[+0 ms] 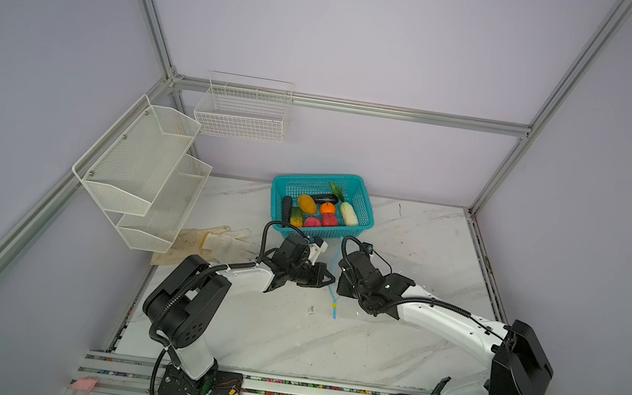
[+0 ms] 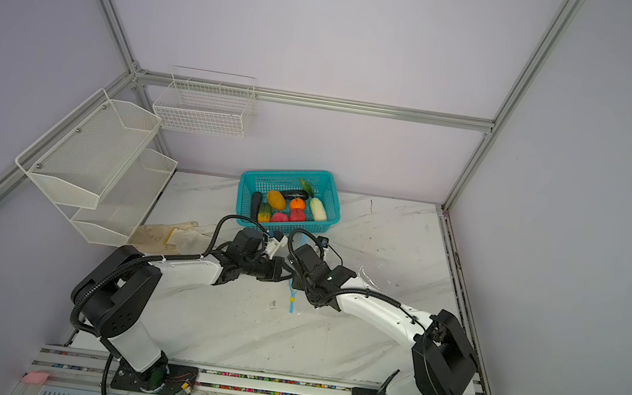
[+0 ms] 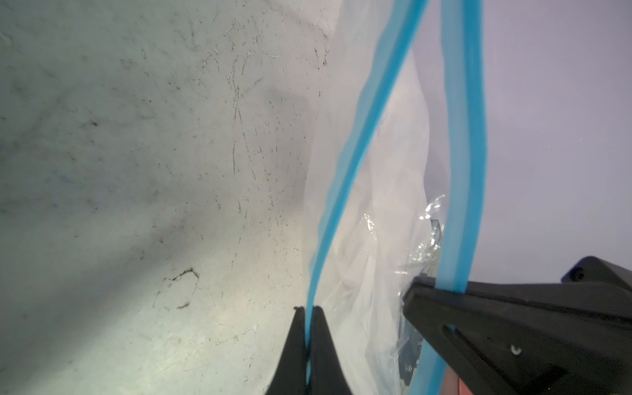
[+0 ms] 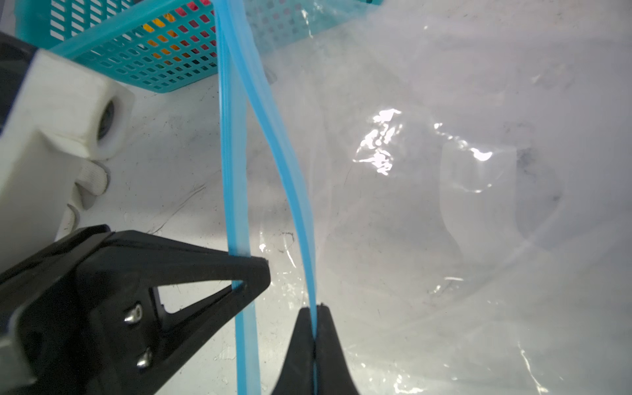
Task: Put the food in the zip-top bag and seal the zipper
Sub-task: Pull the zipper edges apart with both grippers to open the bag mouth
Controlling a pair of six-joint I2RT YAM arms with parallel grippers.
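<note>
The food (image 1: 307, 203) lies in a teal basket (image 1: 277, 201) at the back of the table: mango, orange (image 1: 328, 208), white cabbage (image 1: 349, 214), dark eggplant, red and pink pieces. In front of it lies the clear zip-top bag (image 4: 444, 205), its mouth parted. My left gripper (image 3: 309, 309) is shut on one light-blue strip of the zipper (image 3: 352, 154). My right gripper (image 4: 315, 306) is shut on the other strip (image 4: 294, 171). In both top views the two grippers (image 1: 330, 279) (image 2: 292, 275) meet tip to tip over the zipper (image 1: 334, 266), whose yellow slider (image 1: 334, 305) sits at the near end.
White work gloves (image 1: 216, 241) lie on the table to the left. A white mesh shelf (image 1: 142, 170) and a wire basket (image 1: 242, 112) hang on the left and back walls. The teal basket (image 4: 136, 51) stands just beyond the bag's mouth.
</note>
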